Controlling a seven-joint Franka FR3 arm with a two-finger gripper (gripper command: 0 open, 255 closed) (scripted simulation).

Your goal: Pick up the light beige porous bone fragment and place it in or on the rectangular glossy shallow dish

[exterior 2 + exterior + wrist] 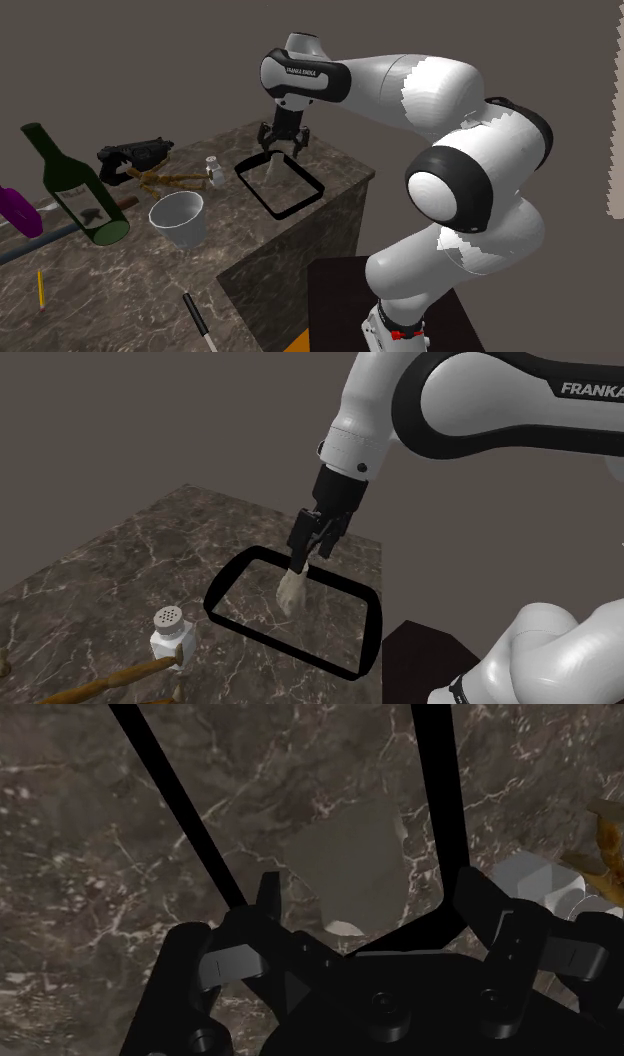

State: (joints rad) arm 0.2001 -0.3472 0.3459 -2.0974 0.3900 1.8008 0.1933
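The light beige bone fragment stands upright inside the rectangular black-rimmed shallow dish on the dark marble counter. My gripper hangs just over the fragment's top, open. In the wrist view the bone fragment lies between the fingertips with a gap on each side, and the dish rim runs past on both sides. The second exterior view shows the gripper spread above the bone fragment at the far end of the dish.
A white shaker stands just outside the dish, next to a brown wooden piece. Farther along the counter are a white cup, a green bottle, a black tool and a purple object. The counter edge runs close to the dish.
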